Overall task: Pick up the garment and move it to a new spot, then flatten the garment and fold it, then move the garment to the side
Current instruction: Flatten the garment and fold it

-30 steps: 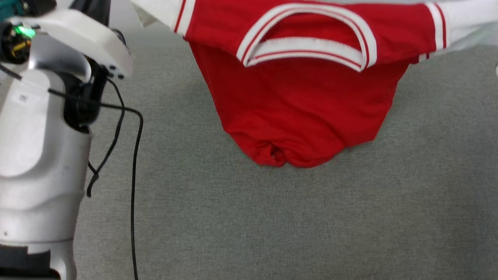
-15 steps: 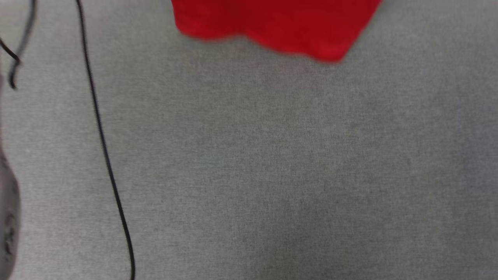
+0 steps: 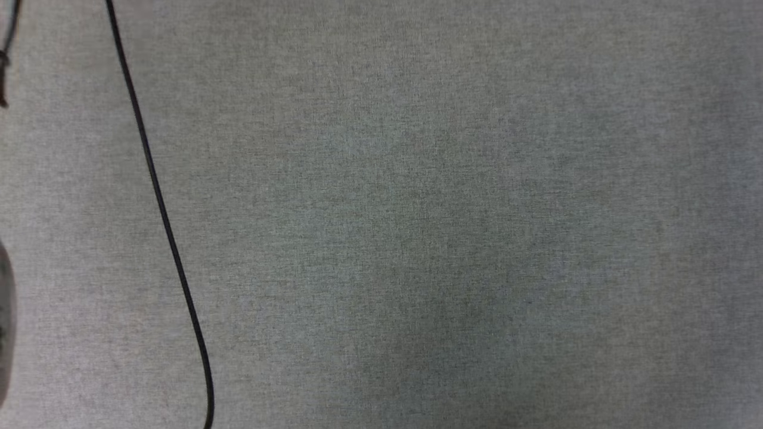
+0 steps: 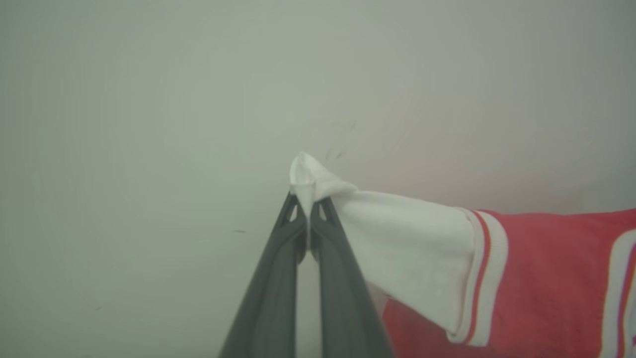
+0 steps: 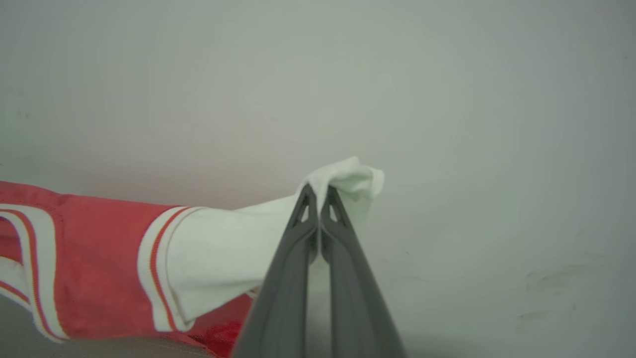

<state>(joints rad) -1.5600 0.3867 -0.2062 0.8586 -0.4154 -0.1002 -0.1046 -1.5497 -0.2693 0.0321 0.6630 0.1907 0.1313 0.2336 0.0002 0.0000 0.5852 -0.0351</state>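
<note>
Pinching the garment [image 4: 541,278] by its white sleeve tips, left gripper [image 4: 309,206] and right gripper [image 5: 318,201] each have fingers [image 4: 278,278] pressed together on cloth bunched at the fingertips, red body strung between both pairs, presumably spreading it for laying flat.

Grey fabric surface [image 3: 453,226] w/ black cable [image 3: 161,208] running top-to-bottom near left edge
</note>
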